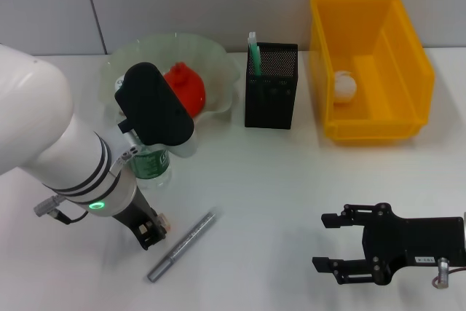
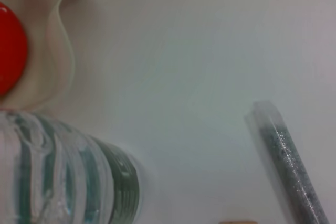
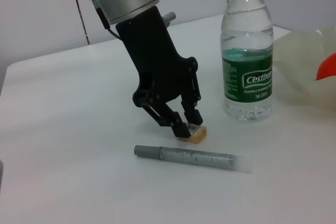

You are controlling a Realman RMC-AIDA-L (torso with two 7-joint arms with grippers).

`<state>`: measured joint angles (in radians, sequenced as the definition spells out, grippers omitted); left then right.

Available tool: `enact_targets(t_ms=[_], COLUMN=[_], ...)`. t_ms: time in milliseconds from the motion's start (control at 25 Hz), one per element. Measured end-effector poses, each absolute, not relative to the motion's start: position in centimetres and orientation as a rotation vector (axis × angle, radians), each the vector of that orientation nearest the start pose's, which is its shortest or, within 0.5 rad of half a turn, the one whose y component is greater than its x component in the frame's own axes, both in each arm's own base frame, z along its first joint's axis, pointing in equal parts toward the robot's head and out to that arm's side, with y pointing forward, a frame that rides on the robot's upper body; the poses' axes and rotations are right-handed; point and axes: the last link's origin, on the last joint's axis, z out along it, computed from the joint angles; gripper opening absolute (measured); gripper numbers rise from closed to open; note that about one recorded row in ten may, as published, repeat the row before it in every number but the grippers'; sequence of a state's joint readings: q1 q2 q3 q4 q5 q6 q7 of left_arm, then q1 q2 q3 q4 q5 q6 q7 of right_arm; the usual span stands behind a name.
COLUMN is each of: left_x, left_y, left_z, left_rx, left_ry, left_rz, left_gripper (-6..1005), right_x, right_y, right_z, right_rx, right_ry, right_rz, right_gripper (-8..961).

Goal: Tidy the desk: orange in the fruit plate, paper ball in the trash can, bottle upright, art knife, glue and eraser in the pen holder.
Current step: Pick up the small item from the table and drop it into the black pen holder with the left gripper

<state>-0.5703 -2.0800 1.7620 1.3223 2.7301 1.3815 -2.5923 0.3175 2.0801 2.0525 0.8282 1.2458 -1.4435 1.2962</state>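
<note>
Right hand (image 1: pixel 329 241) hovers spread over the surface (image 1: pixel 291 180); left hand (image 3: pixel 187 125) pinches one eraser (image 3: pixel 196 134) beside one grey pen (image 1: pixel 182 246). One bottle (image 3: pixel 247 51) stands upright; one paper ball (image 1: pixel 344 84) sits in the yellow bin (image 1: pixel 408 56)

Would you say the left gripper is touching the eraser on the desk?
Touching. The right wrist view shows the left gripper with its fingertips closed on the eraser, no gap visible between them.
</note>
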Motion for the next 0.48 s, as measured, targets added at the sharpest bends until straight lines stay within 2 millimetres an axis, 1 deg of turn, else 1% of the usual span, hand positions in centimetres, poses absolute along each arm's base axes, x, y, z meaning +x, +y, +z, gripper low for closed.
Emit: enact_targets(t_ms=[200,280,320,400,480], left_x=[-18.1,-17.6,-16.9,-16.7,-15.5], left_y=[33.9,33.8,33.6,33.6,33.4], left_z=[-5.4,-5.4,-5.4,-5.4,-5.1], left_rx=[-2.6,-2.613,-2.633,-2.639,-2.666], left_ry=[-0.524,-0.513,-0.508,-0.506,-0.488], left_rz=[0.755,0.721,0.68,0.665,0.59], left_gripper=[259,260,261,261,262], right_x=[28.6,28.6,28.6,28.7,28.8], right_y=[28.8,28.8,28.8,28.8,28.8], right_z=[-2.6,-2.6,-2.6,-2.5,-2.5], right_rx=[-2.846,-2.84,-2.84,-2.837,-2.831], right_ry=[0.43,0.433,0.433,0.438,0.445], right_rz=[0.422,0.418,0.418,0.419,0.422], right_gripper=[740,740,740,741,741])
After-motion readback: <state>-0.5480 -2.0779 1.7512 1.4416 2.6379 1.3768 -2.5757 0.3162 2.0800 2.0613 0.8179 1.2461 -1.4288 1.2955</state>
